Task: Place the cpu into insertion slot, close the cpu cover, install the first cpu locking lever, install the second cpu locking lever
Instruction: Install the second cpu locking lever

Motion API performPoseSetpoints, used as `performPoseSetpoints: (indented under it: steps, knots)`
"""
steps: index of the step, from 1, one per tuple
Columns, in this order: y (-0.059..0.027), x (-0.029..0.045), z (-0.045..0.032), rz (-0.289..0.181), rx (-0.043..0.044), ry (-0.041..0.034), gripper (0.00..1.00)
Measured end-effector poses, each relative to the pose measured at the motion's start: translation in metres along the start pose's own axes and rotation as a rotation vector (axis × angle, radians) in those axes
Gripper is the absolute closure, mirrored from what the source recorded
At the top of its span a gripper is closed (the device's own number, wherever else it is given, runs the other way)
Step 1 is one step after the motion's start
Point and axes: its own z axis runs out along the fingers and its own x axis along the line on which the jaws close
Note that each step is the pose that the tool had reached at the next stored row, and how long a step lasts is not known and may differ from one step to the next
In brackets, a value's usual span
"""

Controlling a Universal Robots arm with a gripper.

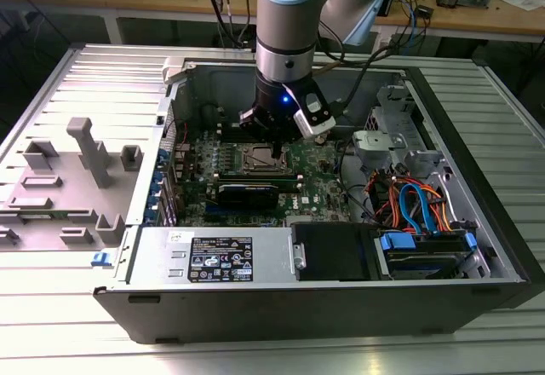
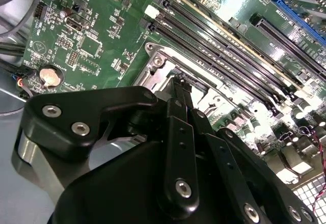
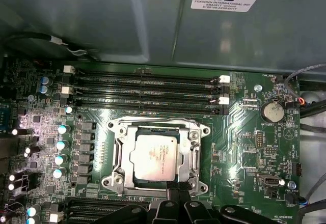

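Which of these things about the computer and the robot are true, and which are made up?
1. The cpu lies in the slot. True.
2. The cover is down around the cpu. True.
3. The end effector is holding the cpu up in the air. False: the cpu sits in the slot, and the end effector is low beside the socket.
4. The case is lying on its side, opened up. True.
5. Sticks fill all the memory slots. False: they look empty in the first wrist view.
6. The coin battery sits on top of the cpu. False: it sits on the board, off to one side.
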Motion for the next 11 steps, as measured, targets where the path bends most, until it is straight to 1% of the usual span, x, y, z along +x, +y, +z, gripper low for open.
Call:
performPoseSetpoints:
  steps: [1, 2, 3, 8, 9, 11]
  knots:
    - [0.0001, 0.0, -0.0004, 0.0, -0.0004, 0.0049, 0.89]
    - [0.0001, 0.0, -0.0019, 0.001, -0.0008, 0.0147, 0.89]
    - [-0.0006, 0.0, -0.003, 0.002, -0.0015, 0.0219, 0.89]
    - [-0.0053, 0.0006, -0.0044, 0.002, -0.0021, 0.0327, 0.89]
    - [-0.0068, 0.0014, -0.0045, 0.003, -0.0023, 0.0362, 0.89]
    - [-0.0091, 0.0029, -0.0047, 0.003, -0.0025, 0.04, 0.89]
